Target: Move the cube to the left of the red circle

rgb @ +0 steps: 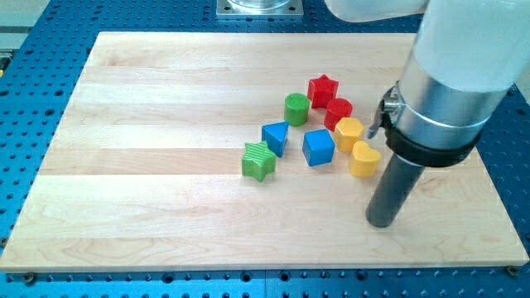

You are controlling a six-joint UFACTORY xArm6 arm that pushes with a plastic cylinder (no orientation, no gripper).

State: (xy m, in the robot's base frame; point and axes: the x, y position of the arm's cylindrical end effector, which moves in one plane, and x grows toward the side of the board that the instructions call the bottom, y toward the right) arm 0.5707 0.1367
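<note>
Spreading across most of the view, the wooden desk [166,165] carries all eight blocks in a loose cluster toward the view's right. My arm's pale housing [451,74] comes down from the view's top right and ends in the dark rod; my tip [380,223] rests on the desk below and to the view's right of the cluster, near the yellow heart [364,159] but apart from it. As an end effector it is only a bare rod: no jaws to open or close, and it holds nothing.

The blue cube [319,147] sits just below and to the view's left of the red circle [338,113], with the yellow hexagon [349,132] close between them on the right. Further left lie the blue triangle [276,137], the green circle [296,108] and the green star [259,161]; the red star [323,89] is topmost.

I judge this the approach step, with no contact made. The cube needs a short push up the view, so my tip should first pass beneath the heart to reach the cube's lower side.
</note>
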